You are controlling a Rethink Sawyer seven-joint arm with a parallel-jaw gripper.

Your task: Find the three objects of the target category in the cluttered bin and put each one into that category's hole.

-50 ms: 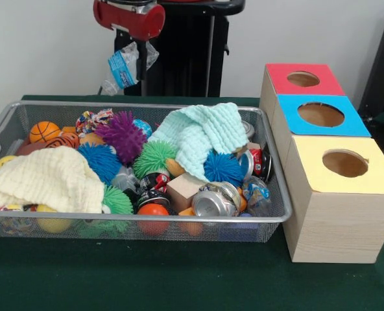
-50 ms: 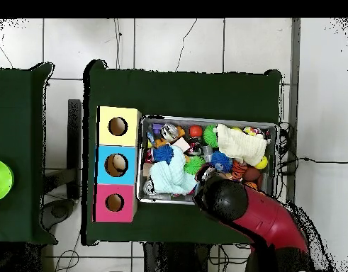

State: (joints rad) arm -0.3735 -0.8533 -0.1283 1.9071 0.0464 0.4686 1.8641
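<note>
1. One crushed plastic bottle (image 1: 126, 65) hangs clenched in the gripper (image 1: 131, 46), lifted above the middle of the bin's (image 1: 277, 214) back side.
2. The step in hand looks like carrying it away.
3. Next, the arm must travel right to the coloured boxes (image 1: 322, 115); which hole suits bottles I cannot tell.

Boxes (image 1: 328, 162) right of bin (image 1: 277, 214)
</note>
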